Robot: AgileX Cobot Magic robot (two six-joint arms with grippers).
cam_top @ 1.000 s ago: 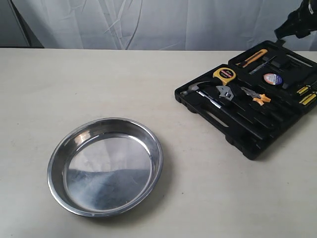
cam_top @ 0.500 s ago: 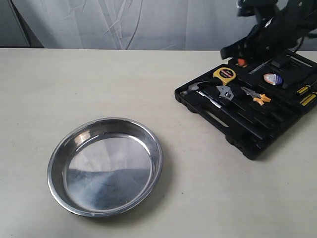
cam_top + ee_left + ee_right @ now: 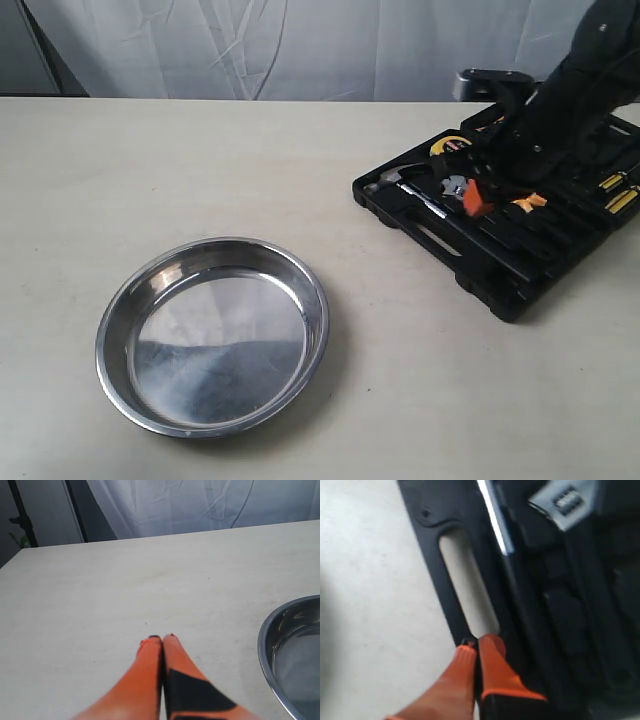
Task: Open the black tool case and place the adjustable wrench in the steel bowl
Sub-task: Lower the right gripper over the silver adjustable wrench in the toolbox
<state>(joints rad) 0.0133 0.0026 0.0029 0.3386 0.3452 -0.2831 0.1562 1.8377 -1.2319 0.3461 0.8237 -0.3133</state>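
The adjustable wrench (image 3: 455, 186) lies in the open black tool case (image 3: 500, 272), the right gripper (image 3: 472, 198) pressed together over the case near it, the left gripper (image 3: 161, 642) likewise pressed together above the counter (image 3: 100, 595) beside the steel bowl (image 3: 215, 340)

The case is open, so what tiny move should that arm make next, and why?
Probably open the right gripper and shift it toward the adjustable wrench: its fingers are closed by the black tool case's handle slot, not yet around the wrench.
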